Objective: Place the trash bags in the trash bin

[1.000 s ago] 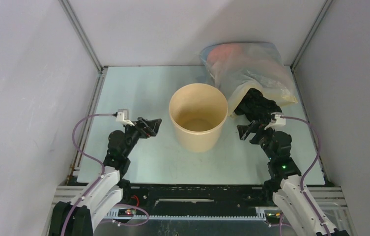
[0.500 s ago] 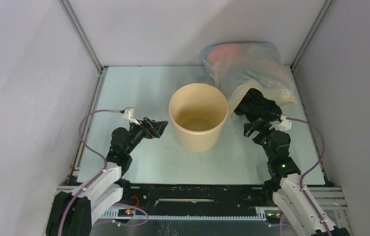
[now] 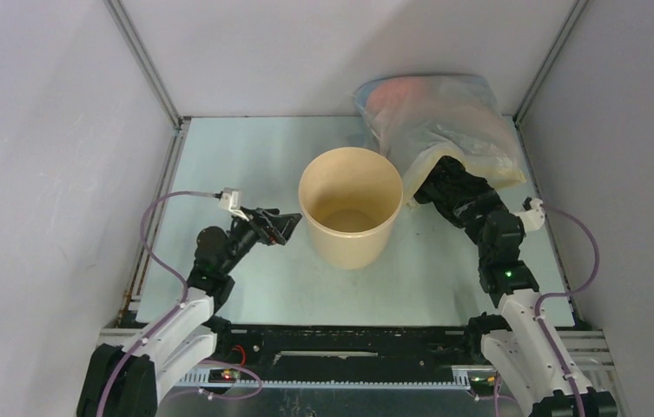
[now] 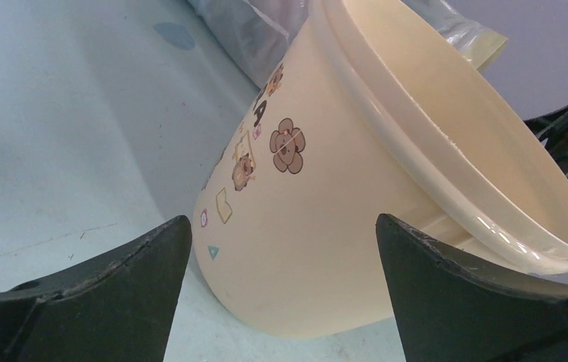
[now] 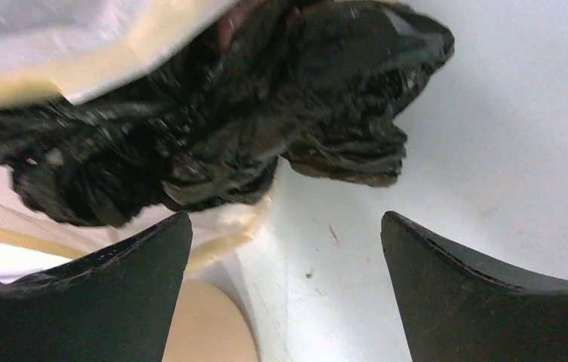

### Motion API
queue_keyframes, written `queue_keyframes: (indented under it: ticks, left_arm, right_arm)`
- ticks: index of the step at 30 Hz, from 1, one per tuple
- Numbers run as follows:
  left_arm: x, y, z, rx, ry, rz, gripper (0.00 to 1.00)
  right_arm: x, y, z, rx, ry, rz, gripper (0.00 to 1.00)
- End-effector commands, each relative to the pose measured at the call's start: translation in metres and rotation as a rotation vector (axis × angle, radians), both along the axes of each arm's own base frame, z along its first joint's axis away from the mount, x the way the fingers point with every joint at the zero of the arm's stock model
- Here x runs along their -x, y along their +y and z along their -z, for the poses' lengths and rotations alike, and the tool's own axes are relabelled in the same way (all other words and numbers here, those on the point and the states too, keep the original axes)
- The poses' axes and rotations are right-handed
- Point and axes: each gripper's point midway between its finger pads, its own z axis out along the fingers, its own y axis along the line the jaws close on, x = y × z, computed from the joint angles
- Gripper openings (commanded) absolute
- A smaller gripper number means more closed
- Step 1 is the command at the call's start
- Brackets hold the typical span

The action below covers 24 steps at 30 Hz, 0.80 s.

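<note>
L gripper (image 3: 285,227): jaws spread wide, nothing in them. The round tan plastic trash bin (image 3: 346,246) stands upright just ahead of its tips, close, but contact can't be made out from above. On the L wrist cam the bin's wall (image 4: 326,226), w/ small flower & cartoon stickers, fills the gap between the two dark fingers (image 4: 115,302).

R gripper (image 3: 465,203): also wide open, gripping nothing. The thin glossy black crinkled trash bag (image 3: 445,181) lies bunched on the pale blue-green surface (image 3: 236,156) right in front of its tips. From above, bag & gripper blend into one dark shape, so can't tell if they touch. On the R wrist cam the black bag (image 5: 228,113) sits beyond the fingertips, not between them. Its far side is tucked against the big translucent whitish-yellow plastic bag (image 3: 445,113) w/ pinkish stuff inside, which lies behind it, farther from the gripper.

Black bag is outside the bin, on the bin's right, near its rim. The bin is to the R gripper's left.
</note>
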Motion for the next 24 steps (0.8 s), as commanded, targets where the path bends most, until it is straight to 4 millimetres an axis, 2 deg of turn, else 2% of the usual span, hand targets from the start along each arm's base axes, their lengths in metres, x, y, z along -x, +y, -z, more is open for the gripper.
queue_keyframes:
  ticks: [1,9,12,14,15,16,18,21,23,24]
  left_arm:
    - [0.000,-0.001,-0.028,0.019,-0.092,-0.001,1.00]
    - [0.011,0.004,-0.052,0.108,-0.121,-0.034,1.00]
    - [0.012,0.008,-0.067,0.165,-0.063,-0.067,1.00]
    - [0.011,0.014,-0.075,0.187,-0.031,-0.106,1.00]
    - [0.010,0.016,-0.080,0.190,-0.013,-0.128,1.00]
    - [0.009,0.018,-0.082,0.188,0.017,-0.142,1.00]
    - [0.007,0.016,-0.087,0.169,0.066,-0.145,1.00]
    - [0.001,0.006,-0.087,0.140,0.145,-0.136,1.00]
    - [-0.001,0.001,-0.087,0.118,0.194,-0.136,1.00]
    - [-0.001,-0.002,-0.093,0.116,0.193,-0.131,1.00]
  right_arm:
    - [-0.019,-0.013,-0.045,-0.083,-0.105,0.095,0.99]
    - [-0.040,-0.030,-0.027,-0.203,-0.062,0.181,0.90]
    - [-0.051,-0.032,-0.028,-0.213,-0.085,0.168,0.75]
    - [-0.055,-0.035,-0.030,-0.222,-0.091,0.167,0.69]
    - [-0.056,-0.035,-0.032,-0.221,-0.095,0.162,0.63]
    - [-0.057,-0.036,-0.036,-0.220,-0.108,0.158,0.56]
    - [-0.056,-0.040,-0.047,-0.215,-0.145,0.177,0.51]
    - [-0.054,-0.045,-0.062,-0.200,-0.199,0.196,0.49]
    - [-0.053,-0.046,-0.062,-0.201,-0.197,0.198,0.58]
    - [-0.052,-0.046,-0.059,-0.203,-0.186,0.197,0.63]
